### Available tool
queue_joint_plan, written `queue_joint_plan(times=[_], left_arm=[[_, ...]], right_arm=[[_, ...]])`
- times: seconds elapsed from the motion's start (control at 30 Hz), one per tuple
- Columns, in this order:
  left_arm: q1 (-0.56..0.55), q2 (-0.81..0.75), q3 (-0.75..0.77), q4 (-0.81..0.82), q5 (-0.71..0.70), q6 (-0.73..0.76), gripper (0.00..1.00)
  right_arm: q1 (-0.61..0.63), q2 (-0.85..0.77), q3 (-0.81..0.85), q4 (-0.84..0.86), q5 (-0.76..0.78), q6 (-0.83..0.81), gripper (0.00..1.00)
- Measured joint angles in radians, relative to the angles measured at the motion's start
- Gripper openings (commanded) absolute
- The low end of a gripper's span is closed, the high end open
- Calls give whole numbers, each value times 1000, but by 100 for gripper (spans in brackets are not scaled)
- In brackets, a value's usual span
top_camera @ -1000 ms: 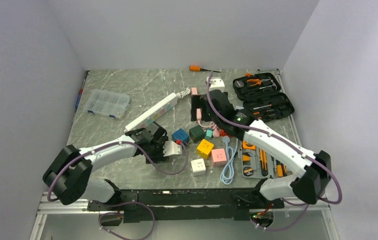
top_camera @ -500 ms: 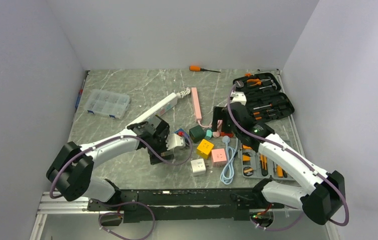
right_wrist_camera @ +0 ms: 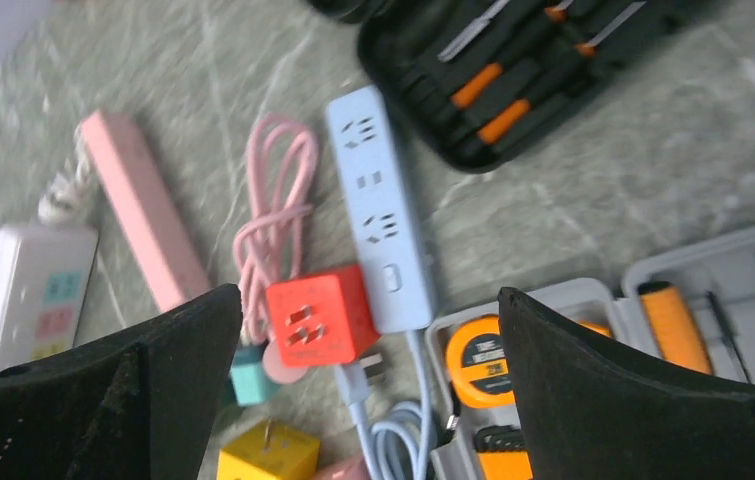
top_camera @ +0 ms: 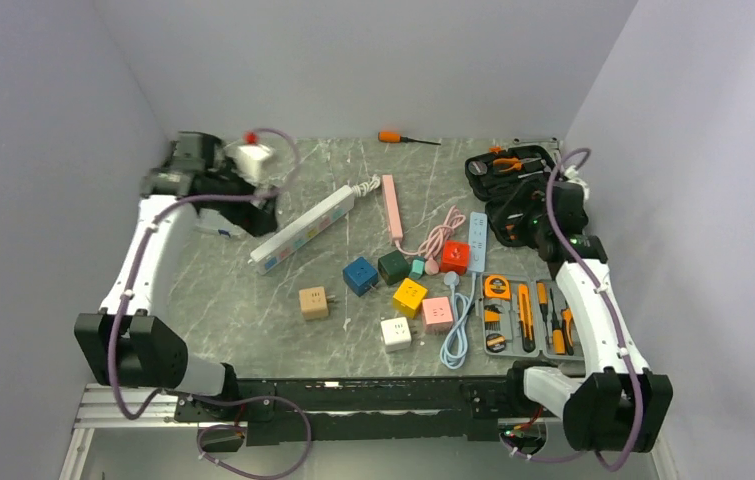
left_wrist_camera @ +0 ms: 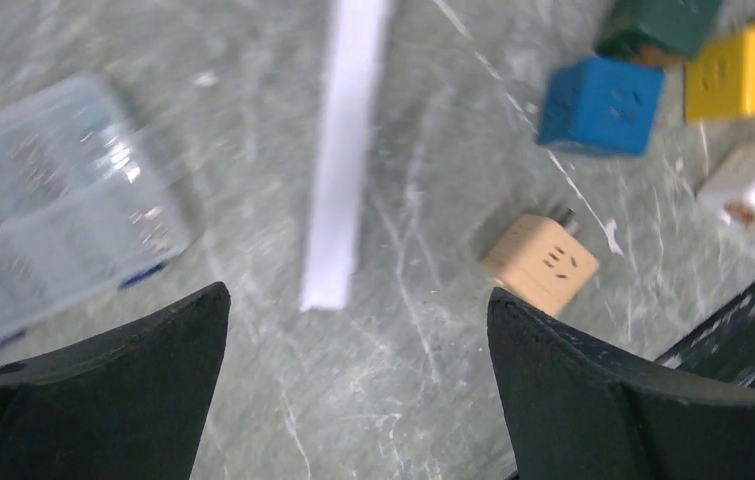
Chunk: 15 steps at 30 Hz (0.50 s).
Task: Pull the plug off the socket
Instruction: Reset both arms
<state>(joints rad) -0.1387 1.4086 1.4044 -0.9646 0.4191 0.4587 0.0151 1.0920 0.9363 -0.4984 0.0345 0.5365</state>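
Grey marble tabletop (top_camera: pixel 233 290), cluttered; the tan cube plug (top_camera: pixel 313 302) lies on it, prongs showing, at 6 o'clock from the white power strip (top_camera: pixel 303 228) and apart from it; the left gripper (left_wrist_camera: pixel 358 300) hangs high at 10 o'clock, fingers wide, holding nothing; the right gripper (right_wrist_camera: pixel 368 295), likewise spread wide, hangs over the red cube (right_wrist_camera: pixel 321 315) and blue strip (right_wrist_camera: pixel 378 205).

A lab test booth: blank white walls (top_camera: pixel 373 70) box in a marble tabletop (top_camera: pixel 243 290).

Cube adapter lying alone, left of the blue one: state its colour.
The cube adapter is tan; the left wrist view shows it best.
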Motion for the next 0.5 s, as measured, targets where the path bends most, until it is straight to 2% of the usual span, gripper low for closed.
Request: queue_joint_plan(times=[0.07,0.2,0.37,0.5], left_arm=[[161,8,44,-13,82,-26,99],[355,5,2,20,122,-69,99],[453,-5,-154,117,123,-142,99],[514,11,-192,174,124,-198,99]], right_arm=[[-74,2,0,-8,9,17,100],[-98,8,-22,1,124,43,100],[-98,-10,-191,141,254,39,100],[-98,-12,-304,278,308,-8,100]])
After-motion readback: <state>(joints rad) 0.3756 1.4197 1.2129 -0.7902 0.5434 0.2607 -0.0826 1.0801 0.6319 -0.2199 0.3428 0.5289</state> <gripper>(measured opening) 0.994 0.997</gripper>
